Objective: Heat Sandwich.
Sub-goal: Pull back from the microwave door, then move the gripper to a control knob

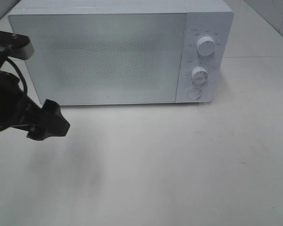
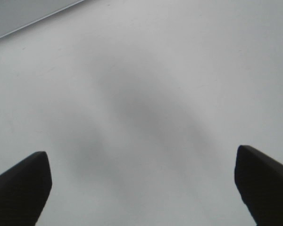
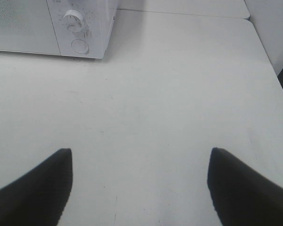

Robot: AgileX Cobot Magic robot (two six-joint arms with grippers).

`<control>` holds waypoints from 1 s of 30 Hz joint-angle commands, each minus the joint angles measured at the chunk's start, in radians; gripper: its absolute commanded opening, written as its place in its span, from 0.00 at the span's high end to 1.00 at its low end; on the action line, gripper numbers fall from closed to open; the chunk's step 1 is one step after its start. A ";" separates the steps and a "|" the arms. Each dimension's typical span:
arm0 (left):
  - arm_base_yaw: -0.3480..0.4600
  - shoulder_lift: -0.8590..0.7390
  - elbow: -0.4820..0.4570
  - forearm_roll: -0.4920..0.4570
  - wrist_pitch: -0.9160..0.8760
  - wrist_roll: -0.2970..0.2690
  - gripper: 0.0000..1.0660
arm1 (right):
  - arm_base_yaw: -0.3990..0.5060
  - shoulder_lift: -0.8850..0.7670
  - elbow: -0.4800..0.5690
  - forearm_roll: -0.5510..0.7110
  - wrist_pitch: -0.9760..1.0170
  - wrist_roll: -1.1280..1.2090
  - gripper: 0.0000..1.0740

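Frosted microwave door (image 1: 99, 59) hides its inside; left pincer (image 2: 141, 188) gapes.

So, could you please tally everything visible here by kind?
Microwave: 1
Knobs: 2, upper knob, lower knob
Button: 1
Grippers: 2, left gripper, right gripper
Table: 1
Total: 7
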 commanded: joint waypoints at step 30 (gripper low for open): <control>0.472 -0.489 -0.003 0.057 0.504 -0.029 0.05 | -0.006 -0.026 0.004 0.000 -0.007 -0.002 0.29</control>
